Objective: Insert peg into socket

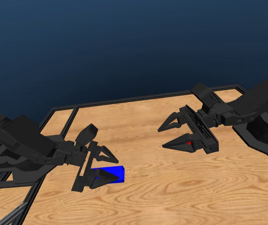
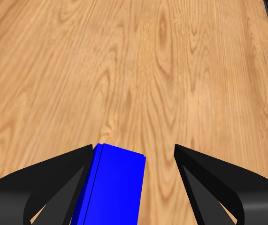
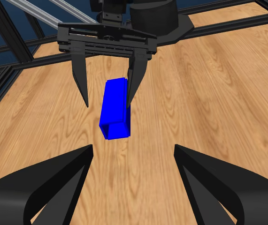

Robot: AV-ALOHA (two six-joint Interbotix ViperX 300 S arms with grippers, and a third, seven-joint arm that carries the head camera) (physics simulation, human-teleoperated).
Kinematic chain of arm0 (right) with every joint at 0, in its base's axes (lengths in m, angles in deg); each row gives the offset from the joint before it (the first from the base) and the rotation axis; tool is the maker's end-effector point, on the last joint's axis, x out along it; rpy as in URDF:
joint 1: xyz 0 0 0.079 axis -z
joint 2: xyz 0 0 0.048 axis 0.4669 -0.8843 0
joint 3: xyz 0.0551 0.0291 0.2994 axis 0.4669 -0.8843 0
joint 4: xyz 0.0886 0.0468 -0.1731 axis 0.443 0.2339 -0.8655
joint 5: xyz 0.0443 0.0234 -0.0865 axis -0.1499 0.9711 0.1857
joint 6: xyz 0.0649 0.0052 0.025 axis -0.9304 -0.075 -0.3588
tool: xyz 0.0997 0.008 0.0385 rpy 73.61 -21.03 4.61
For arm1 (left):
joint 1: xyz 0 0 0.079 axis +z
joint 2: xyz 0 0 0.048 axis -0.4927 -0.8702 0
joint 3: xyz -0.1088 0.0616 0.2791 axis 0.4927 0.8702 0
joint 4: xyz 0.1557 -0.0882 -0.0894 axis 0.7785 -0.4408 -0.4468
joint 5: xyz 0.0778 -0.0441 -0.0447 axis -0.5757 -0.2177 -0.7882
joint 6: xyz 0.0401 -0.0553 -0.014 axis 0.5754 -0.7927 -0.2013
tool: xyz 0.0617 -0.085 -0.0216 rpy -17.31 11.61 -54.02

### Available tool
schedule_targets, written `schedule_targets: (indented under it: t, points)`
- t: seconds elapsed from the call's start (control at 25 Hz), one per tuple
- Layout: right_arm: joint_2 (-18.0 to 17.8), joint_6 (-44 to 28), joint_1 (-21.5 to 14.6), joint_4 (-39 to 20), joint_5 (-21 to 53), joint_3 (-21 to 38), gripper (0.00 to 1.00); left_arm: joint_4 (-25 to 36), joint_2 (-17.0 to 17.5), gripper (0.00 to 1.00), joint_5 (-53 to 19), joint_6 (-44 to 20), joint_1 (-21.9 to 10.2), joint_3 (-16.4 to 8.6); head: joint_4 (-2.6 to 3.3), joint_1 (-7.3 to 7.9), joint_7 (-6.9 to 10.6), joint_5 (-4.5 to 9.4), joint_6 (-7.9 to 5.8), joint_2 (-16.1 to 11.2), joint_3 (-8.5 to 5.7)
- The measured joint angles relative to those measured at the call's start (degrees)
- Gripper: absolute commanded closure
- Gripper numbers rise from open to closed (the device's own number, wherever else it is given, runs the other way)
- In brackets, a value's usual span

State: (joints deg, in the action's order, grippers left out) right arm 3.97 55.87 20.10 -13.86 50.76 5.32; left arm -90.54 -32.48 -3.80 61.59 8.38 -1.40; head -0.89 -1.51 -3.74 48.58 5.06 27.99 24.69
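- While the socket lies flat on the wooden table, its long axis runs roughly along the left arm's reach, toward the right arm across the table.
- From the right wrist view, the socket shows its open, hollow end facing that camera, with the other end toward the left gripper.
- Spread wide, the left gripper straddles the socket; in the left wrist view one jaw sits right against the blue side, while the other stands clear with bare wood between.
- Over the table, well apart from the socket, the right gripper hangs with its jaws parted.
- Only a small red spot of the peg shows, beside the right gripper's lower jaw; which way it points cannot be told.
- Nothing lies between the right gripper's jaws in its own wrist view, only table.
- A black frame borders the table's far edge.
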Motion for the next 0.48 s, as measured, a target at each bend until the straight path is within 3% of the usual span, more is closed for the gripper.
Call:
schedule_targets:
  t: [0.2,0.32,0.36,0.48]
  points:
    - [0.38,0.2,-0.38,0.5,0.21,-0.36,0.0,-0.55,-5.13,0.0,0.64,-4.31,-0.58,2.03,-0.08,0.25,0.7,0.11,0.11,-0.3,-0.06]
    - [1.13,0.0,-0.74,1.35,0.43,-1.68,0.0,-0.4,-7.32,0.0,2.91,-8.02,-1.8,2.01,-0.14,0.64,1.43,0.09,0.04,-0.42,-0.11]
    - [1.33,-0.21,-0.79,1.74,0.54,-2.28,0.0,-0.05,-7.94,1.0,3.47,-9.27,-2.27,1.94,-0.17,0.8,1.66,0.08,0.0,-0.44,-0.12]
    - [1.64,-0.79,-0.69,2.99,1.47,-4.34,0.0,1.08,-8.95,1.0,3.72,-9.39,-2.14,1.68,-0.22,1.28,2.28,0.11,-0.25,-0.44,-0.12]
